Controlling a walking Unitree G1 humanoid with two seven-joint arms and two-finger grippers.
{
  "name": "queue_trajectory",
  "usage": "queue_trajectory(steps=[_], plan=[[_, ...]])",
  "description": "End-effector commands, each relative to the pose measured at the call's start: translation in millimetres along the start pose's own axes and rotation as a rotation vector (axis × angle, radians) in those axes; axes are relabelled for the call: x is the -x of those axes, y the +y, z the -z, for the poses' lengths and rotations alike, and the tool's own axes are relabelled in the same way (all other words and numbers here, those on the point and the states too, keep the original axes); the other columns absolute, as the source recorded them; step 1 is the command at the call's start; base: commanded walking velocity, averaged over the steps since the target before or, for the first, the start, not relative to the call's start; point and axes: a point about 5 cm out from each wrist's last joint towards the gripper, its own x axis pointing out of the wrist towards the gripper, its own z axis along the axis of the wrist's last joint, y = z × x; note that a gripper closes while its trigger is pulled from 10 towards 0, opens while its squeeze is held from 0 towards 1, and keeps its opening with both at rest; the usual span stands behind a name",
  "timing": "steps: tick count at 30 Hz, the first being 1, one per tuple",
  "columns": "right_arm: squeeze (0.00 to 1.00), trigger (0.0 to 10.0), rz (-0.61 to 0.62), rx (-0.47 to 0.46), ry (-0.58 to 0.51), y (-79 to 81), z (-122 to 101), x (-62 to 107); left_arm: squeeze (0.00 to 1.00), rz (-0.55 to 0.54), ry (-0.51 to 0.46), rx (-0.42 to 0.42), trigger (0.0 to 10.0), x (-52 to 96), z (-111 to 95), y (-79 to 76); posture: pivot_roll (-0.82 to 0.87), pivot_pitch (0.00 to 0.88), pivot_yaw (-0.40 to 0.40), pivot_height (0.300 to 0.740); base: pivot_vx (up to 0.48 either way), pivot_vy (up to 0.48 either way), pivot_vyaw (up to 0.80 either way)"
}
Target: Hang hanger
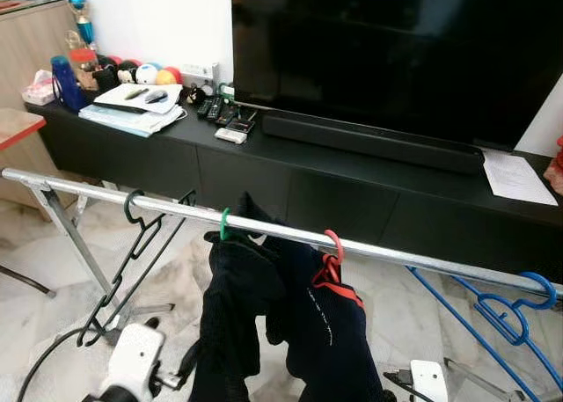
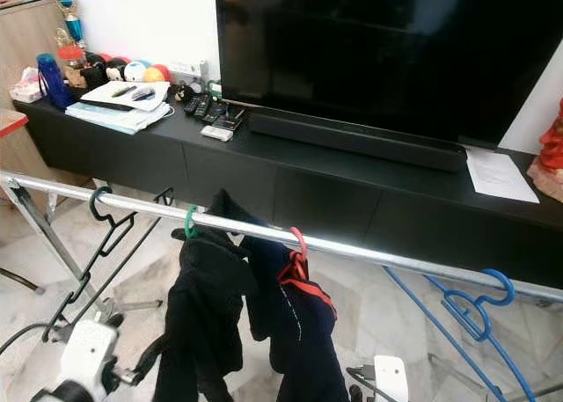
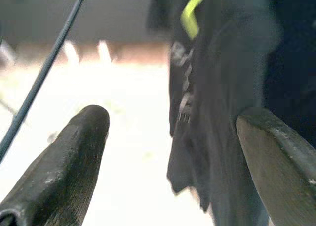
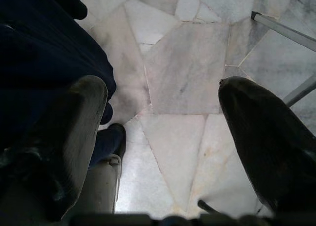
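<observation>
Hangers (image 1: 227,224) with dark clothes already sit on the rail (image 1: 396,254); my left pincer (image 3: 173,152) and right pincer (image 4: 163,137) gape empty, and could snag cloth.

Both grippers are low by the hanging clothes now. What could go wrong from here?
The open left gripper sits right beside the dark garment on the green hanger; closing may snag cloth. Tugging might slide that hanger along the slanted rail into the red hanger.
</observation>
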Motion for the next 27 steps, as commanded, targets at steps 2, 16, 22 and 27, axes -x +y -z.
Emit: queue_trajectory(steps=[2,16,22,27], plan=[[0.0,10.0,0.01,0.002,0.014,-2.7,2.4,0.4,0.0,-0.015,0.092,0.031,10.0,3.1,22.1,0.4,0.1,0.03,-0.083,0.74,0.0,0.0,0.0],[0.0,10.0,0.011,-0.009,0.022,2.6,3.4,-0.1,0.0,-0.244,0.617,0.316,10.0,-8.2,135.1,-13.3,0.06,0.015,-0.072,0.74,0.0,0.0,0.0],[0.0,10.0,0.019,-0.007,0.028,2.3,4.6,0.0,0.0,-0.231,0.699,0.258,10.0,-12.2,142.2,-25.9,0.04,0.013,-0.07,0.74,0.0,0.0,0.0],[0.0,10.0,0.017,0.012,0.037,1.2,4.9,0.1,0.0,-0.272,0.668,0.281,10.0,-25.0,134.3,-26.0,0.05,0.005,-0.073,0.74,0.0,0.0,0.0]])
